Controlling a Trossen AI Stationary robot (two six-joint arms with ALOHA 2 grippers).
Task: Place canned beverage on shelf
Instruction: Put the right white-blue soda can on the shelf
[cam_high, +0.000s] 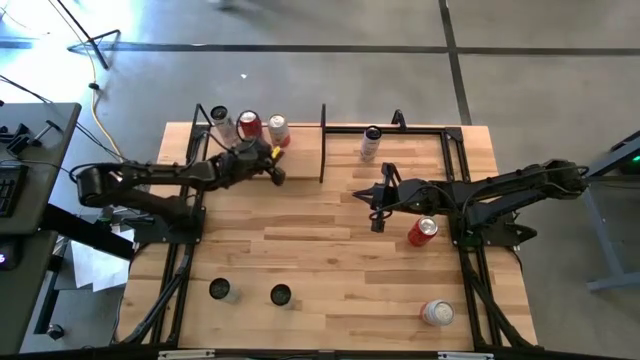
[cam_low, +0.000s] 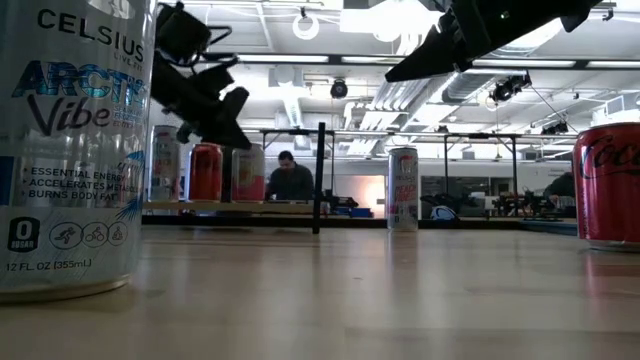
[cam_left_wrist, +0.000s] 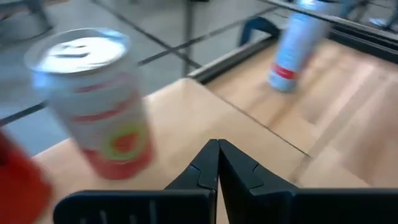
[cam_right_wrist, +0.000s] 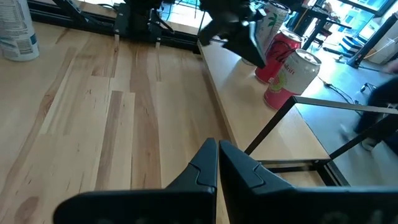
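Wood-plank table (cam_high: 330, 260) under me, big open workshop behind it with a person (cam_low: 290, 180) sitting at the far side. My left gripper (cam_high: 274, 172) is pinched fully shut and holding nothing, hovering over the shelf (cam_high: 300, 150), which sits at the table's far edge. Just past my fingertips stand three cans: pink can (cam_left_wrist: 102, 99), red can (cam_high: 249, 124), pale can (cam_high: 221, 127). Bare board beside them. My right gripper (cam_high: 378, 222) is also closed and empty above mid-table, a red cola can (cam_high: 422, 231) just beside it.

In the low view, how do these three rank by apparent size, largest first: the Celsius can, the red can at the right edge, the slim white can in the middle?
1. Celsius can, nearest the camera.
2. Red can.
3. Slim white can, farthest.
Nearness sets this order; true sizes stay unsure.
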